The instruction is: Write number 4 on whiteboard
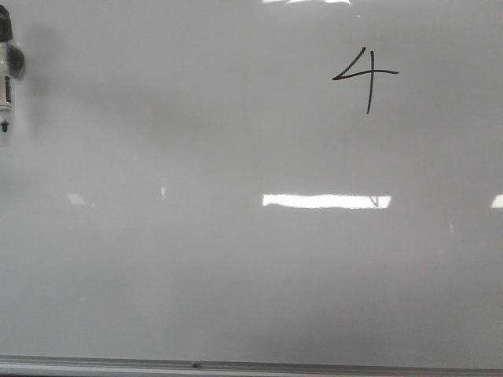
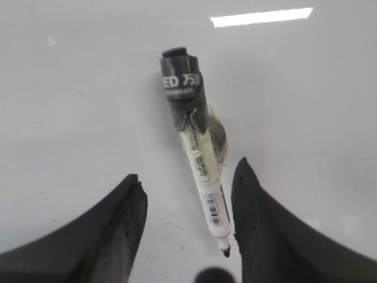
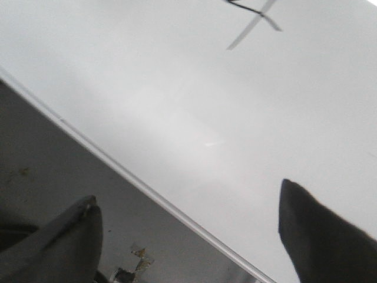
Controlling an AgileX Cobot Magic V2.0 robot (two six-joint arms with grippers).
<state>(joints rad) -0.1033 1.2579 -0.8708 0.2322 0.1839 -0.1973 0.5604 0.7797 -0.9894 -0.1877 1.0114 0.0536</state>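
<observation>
The number 4 (image 1: 367,75) is drawn in thin black lines at the upper right of the whiteboard (image 1: 236,275). A black-capped white marker (image 1: 6,71) lies at the board's far left edge. In the left wrist view that marker (image 2: 197,159) rests on the whiteboard (image 2: 76,106) between the wide-apart fingers of my left gripper (image 2: 188,171), close to one finger and not clamped. My right gripper (image 3: 188,191) is open and empty, over the board's silver frame edge (image 3: 118,168). Part of the number 4 (image 3: 259,16) shows far beyond it. Neither gripper appears in the front view.
The board's silver frame (image 1: 314,367) runs along the near edge. Bright rectangular light reflections (image 1: 326,201) sit on the glossy surface. Beyond the frame in the right wrist view is grey floor (image 3: 59,177) with a small scrap of debris (image 3: 138,259).
</observation>
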